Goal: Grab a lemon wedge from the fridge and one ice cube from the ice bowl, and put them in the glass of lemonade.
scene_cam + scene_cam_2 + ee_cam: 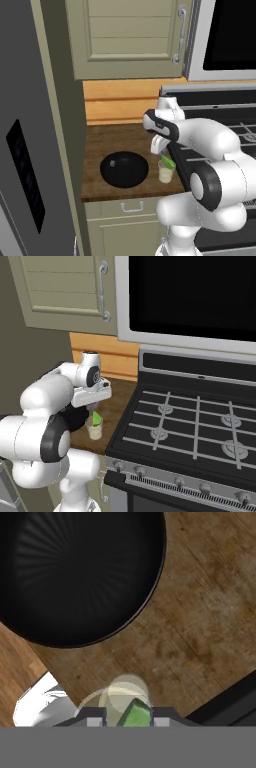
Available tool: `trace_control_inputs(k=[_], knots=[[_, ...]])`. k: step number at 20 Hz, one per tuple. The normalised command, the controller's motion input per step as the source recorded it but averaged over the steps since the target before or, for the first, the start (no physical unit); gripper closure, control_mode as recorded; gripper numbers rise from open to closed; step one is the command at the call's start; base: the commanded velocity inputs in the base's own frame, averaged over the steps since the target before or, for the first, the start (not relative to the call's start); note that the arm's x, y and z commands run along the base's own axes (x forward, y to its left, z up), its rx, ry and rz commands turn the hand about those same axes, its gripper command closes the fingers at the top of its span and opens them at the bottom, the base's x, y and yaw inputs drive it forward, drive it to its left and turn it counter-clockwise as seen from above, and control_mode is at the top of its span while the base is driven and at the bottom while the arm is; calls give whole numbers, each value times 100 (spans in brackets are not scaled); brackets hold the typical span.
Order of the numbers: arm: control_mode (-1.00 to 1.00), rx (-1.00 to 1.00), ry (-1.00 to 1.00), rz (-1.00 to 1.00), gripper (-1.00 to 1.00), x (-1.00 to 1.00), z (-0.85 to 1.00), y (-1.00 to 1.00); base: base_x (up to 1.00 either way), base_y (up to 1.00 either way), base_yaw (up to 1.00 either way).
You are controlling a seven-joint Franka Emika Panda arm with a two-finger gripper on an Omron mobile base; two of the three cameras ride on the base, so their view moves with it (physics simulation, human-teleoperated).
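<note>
right now the tool (128,722) clamps the lemon wedge (134,715) above the glass of lemonade (166,172); no readable writing.

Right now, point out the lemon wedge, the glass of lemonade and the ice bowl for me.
lemon wedge (168,161), left base view, on its green middle.
glass of lemonade (165,174), left base view, on its pale liquid.
ice bowl (124,169), left base view, on its black inside.
</note>
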Motion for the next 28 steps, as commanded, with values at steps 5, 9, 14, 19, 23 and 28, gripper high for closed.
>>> trace_control_inputs(k=[5, 9, 14, 19, 23, 28], knots=[[-100, 0, 0, 0, 100, 7, 0, 0, 0, 0, 0], [-100, 0, 0, 0, 100, 0, -3, 0, 0, 0, 0], [-100, 0, 0, 0, 100, 0, -10, 0, 0, 0, 0], [-100, 0, -7, 0, 100, -18, -4, 0, 0, 0, 0], [-100, 0, -11, 0, 100, -28, 0, 0, 0, 0, 0], [-100, 0, -8, 0, 100, -14, 0, 0, 0, 0, 0]])
